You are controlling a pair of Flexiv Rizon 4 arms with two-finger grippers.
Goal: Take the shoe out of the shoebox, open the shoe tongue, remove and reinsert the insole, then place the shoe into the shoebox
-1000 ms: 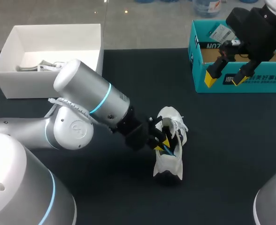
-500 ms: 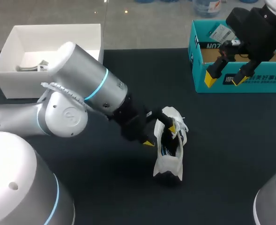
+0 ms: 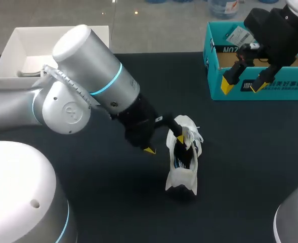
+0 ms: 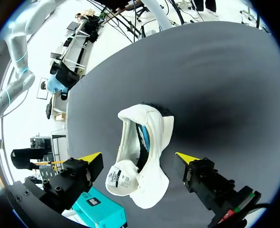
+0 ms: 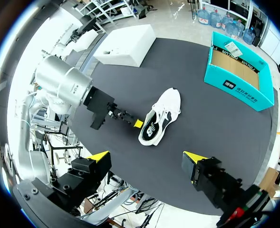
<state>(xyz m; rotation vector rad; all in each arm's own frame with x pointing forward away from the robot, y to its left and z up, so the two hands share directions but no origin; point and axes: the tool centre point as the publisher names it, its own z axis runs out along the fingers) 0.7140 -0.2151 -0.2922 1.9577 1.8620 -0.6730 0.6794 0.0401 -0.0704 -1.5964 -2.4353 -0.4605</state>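
— Shoe (image 3: 183,157) position?
— Mid-table (image 3: 250,167), upright on its sole, well apart from every edge. You have bare dark surface all round it.
— Tools?
— Your left gripper (image 3: 165,143): fingers spread, shoe between them, nothing grasped. Your right gripper (image 3: 243,85): released, short of the teal shoebox (image 3: 290,91).
— Count?
— One shoe, two boxes: the teal one, plus a white box (image 3: 37,38) at the far left corner.
— View differences?
— Left wrist and head view show the shoe's blue lining. Right wrist shows the table's near edge, which head view cuts off.

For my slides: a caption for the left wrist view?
Open left gripper framing the white shoe on the black table.
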